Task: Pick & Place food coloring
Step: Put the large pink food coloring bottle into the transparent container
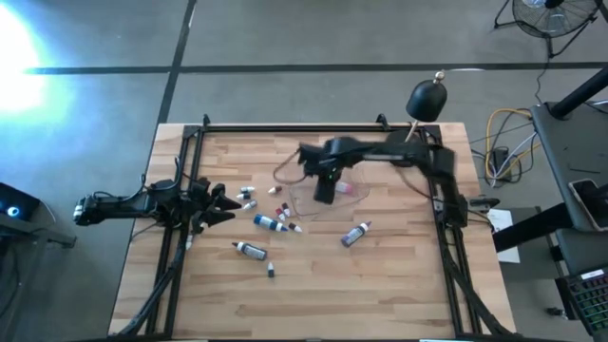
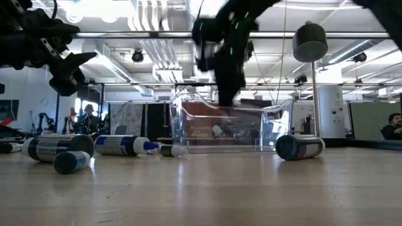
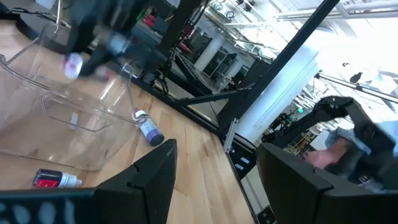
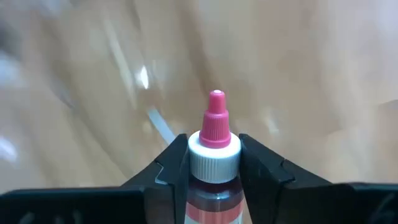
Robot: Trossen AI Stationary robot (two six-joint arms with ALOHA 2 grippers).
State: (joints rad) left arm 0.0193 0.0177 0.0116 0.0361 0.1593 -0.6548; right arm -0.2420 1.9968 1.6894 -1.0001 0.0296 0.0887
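The tabletop [image 1: 380, 285] carries a clear plastic tray [image 1: 318, 199] near the middle of its far half, with a black lamp [image 1: 427, 99] at the far right corner. The right tool [image 4: 214, 158] hangs over that tray, its fingers closed narrow on a small bottle [image 4: 214, 165] of food coloring with a white collar and pink tip; the bottle hangs upside down between the pads, tip away from the wrist. The left tool [image 1: 220, 204] waits at the left edge with its fingers spread wide and nothing between them. More bottles [image 1: 271, 223] lie scattered on the wood between the left edge and the tray, and one more bottle [image 1: 355, 234] lies toward the near right of the tray. To finish this step well, I judge the right arm should lower the held bottle inside the tray walls before letting go, keep it clear of the rim, and release low so it does not bounce out or roll.
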